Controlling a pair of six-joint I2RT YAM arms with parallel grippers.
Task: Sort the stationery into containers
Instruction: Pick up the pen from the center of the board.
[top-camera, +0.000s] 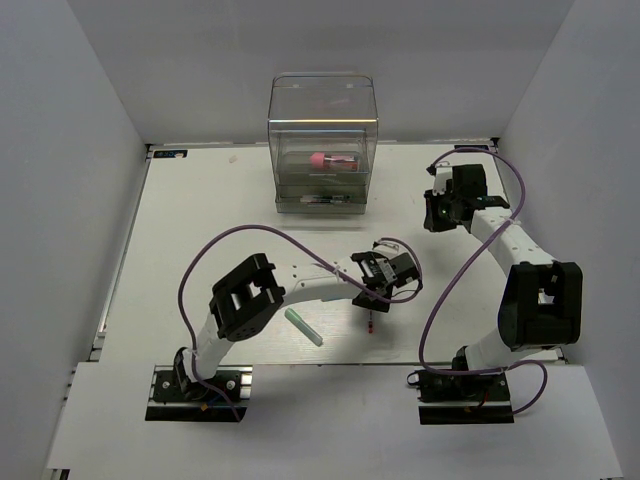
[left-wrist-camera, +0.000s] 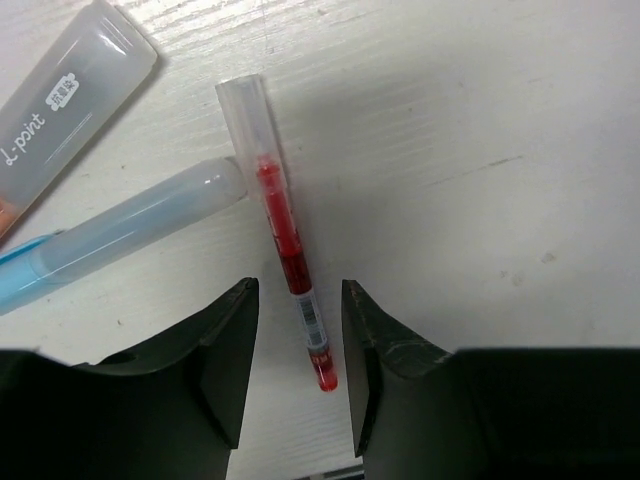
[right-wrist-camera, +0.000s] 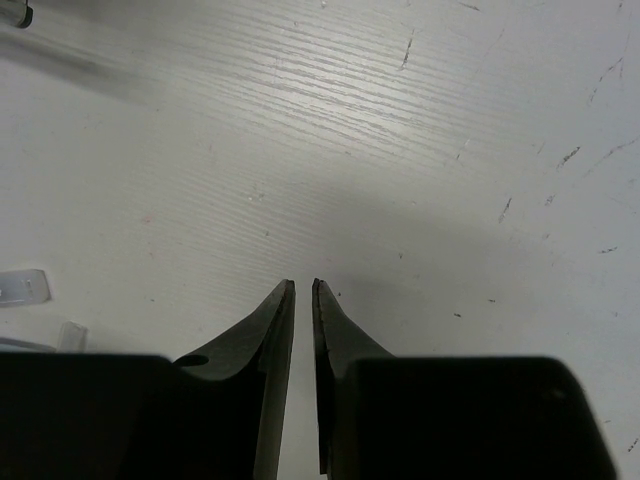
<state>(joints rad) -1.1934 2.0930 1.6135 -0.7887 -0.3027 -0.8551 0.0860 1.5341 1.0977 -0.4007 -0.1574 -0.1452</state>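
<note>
Red pen (left-wrist-camera: 272, 200) lies flat, its lower end between the left claw's (left-wrist-camera: 298, 292) parted jaws.

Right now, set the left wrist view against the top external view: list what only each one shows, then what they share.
Only left wrist: the clear cap and barcode label on the red pen, the open fingers either side of it without touching, and a light blue marker and a grey marker printed L.point nearby.
Only top external: the clear organiser with a pink marker inside, a teal-green marker on the table, the right gripper.
Both: the left gripper over the red pen.
</note>
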